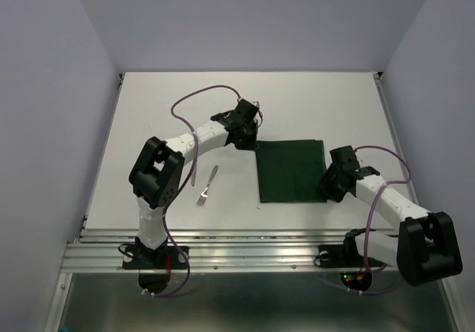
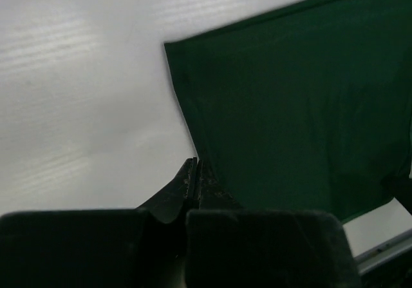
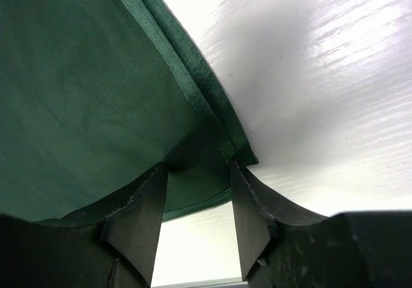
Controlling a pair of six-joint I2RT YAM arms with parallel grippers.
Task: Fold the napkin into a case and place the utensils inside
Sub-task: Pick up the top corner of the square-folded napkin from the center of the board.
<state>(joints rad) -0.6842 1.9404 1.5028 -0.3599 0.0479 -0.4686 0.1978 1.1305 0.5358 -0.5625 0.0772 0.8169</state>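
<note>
The dark green napkin [image 1: 291, 170] lies flat on the white table as a folded rectangle. It also shows in the left wrist view [image 2: 290, 101] and in the right wrist view [image 3: 96, 95]. My left gripper [image 1: 249, 134] is at its far left corner. In the left wrist view that gripper [image 2: 195, 163] is shut, with its tips at the cloth's left edge; I cannot tell if cloth is pinched. My right gripper [image 1: 331, 184] is open and straddles the near right corner [image 3: 198, 169]. The knife [image 1: 213, 174] and fork [image 1: 202, 196] lie left of the napkin.
A ribbed aluminium rail [image 1: 260, 239] runs along the table's near edge, with both arm bases on it. Pale walls close in the back and both sides. Purple cables loop off both arms.
</note>
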